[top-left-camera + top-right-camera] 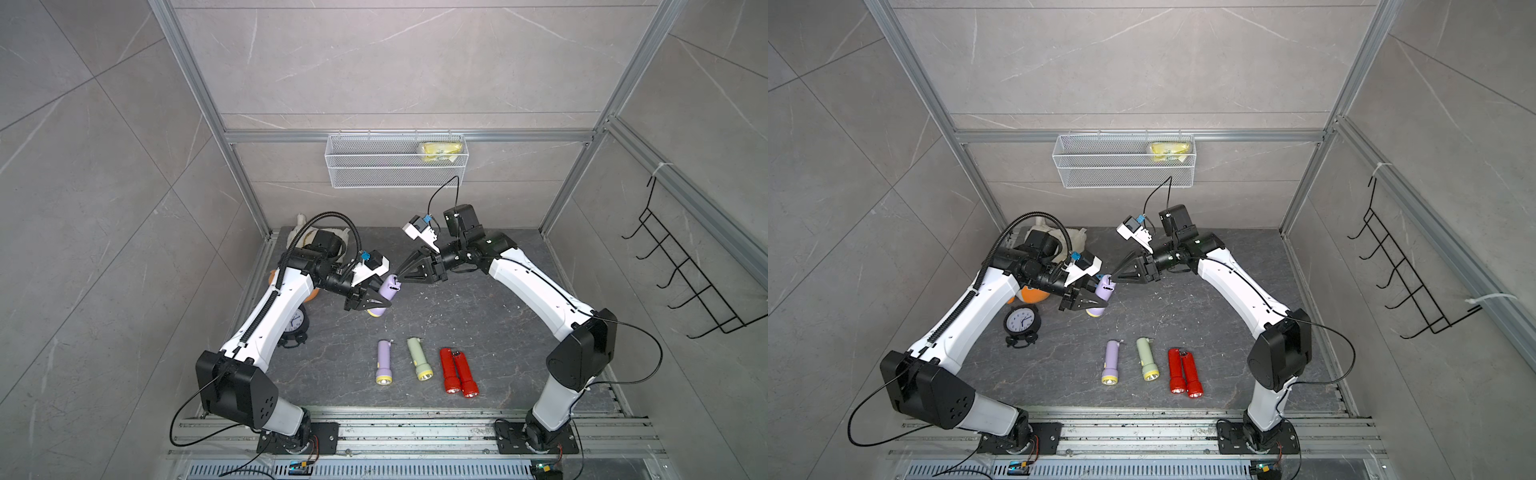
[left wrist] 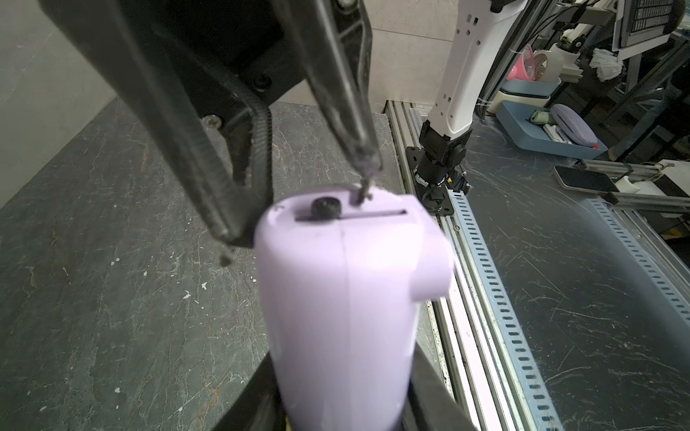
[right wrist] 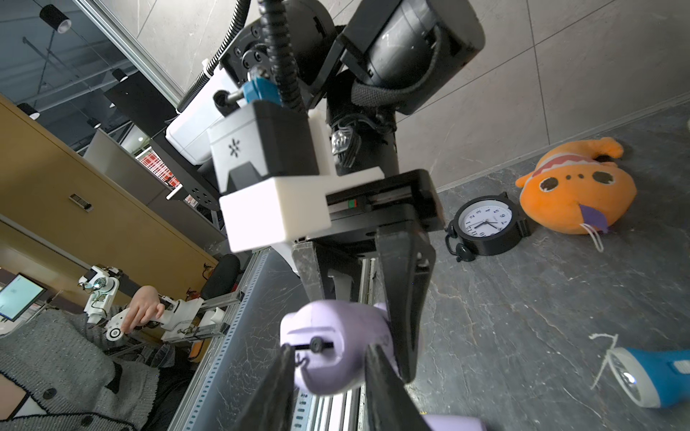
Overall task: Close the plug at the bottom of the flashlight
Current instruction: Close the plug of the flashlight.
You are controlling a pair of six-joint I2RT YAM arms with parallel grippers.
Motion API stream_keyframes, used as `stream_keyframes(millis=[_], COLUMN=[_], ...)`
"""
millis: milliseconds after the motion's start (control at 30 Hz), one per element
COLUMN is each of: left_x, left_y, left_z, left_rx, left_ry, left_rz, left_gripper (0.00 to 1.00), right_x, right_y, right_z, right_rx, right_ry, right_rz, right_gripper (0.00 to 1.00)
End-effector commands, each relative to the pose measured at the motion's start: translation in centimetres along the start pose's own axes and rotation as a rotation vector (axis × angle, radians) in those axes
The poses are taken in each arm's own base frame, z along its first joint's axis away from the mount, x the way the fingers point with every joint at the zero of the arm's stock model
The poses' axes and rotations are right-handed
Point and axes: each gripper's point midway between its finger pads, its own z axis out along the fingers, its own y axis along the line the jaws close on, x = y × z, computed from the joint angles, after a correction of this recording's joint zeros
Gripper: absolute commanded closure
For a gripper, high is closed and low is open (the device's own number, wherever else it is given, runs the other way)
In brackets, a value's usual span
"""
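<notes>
Left hand (image 1: 377,304): we log it clamped round the lilac flashlight (image 1: 388,291), whose bottom end faces the right hand (image 1: 400,277). Right hand: partly open, tips at that end, gripping nothing. Risk, we judge: a tip skids off the plug (image 2: 429,261) and twists the flashlight loose.

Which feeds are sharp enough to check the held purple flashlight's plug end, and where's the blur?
Left wrist: held purple flashlight soft up close, end slot readable. Right wrist: its end reasonably clear, clock behind crisp. Both top views: sharp, evenly lit, but the flashlight looks small.
</notes>
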Motion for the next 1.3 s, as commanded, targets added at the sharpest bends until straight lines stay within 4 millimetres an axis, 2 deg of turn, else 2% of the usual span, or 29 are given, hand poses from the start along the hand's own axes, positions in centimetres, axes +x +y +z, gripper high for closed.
stream_keyframes(millis=[0, 233, 700, 900, 1000, 1267], left_x=[-1.7, -1.7, -1.5, -1.5, -1.6, -1.7], left_y=[-0.6, -0.6, -0.4, -0.4, -0.4, -0.6], left_z=[-0.8, -0.8, -0.7, -0.7, -0.7, -0.8], left_rx=[-0.007, -0.007, -0.008, -0.008, -0.009, -0.011], left_ry=[-0.048, -0.050, -0.045, -0.045, -0.046, -0.047], left_rz=[0.036, 0.038, 0.031, 0.031, 0.034, 0.038], left_gripper=[1.00, 1.00, 1.00, 1.00, 1.00, 1.00], right_x=[-0.1, 0.3, -0.7, -1.4, -1.1, -0.5], right_y=[1.5, 0.7, 0.8, 1.5, 1.3, 0.3], right_z=[0.2, 1.7, 1.9, 1.8, 1.9, 2.3], right_rx=[-0.047, -0.044, -0.047, -0.057, -0.058, -0.070], right_ry=[-0.006, 0.023, 0.017, 0.007, 0.011, 0.018], right_rz=[0.003, 0.022, 0.006, -0.022, -0.009, 0.021], right_gripper=[0.64, 0.63, 0.63, 0.63, 0.64, 0.77])
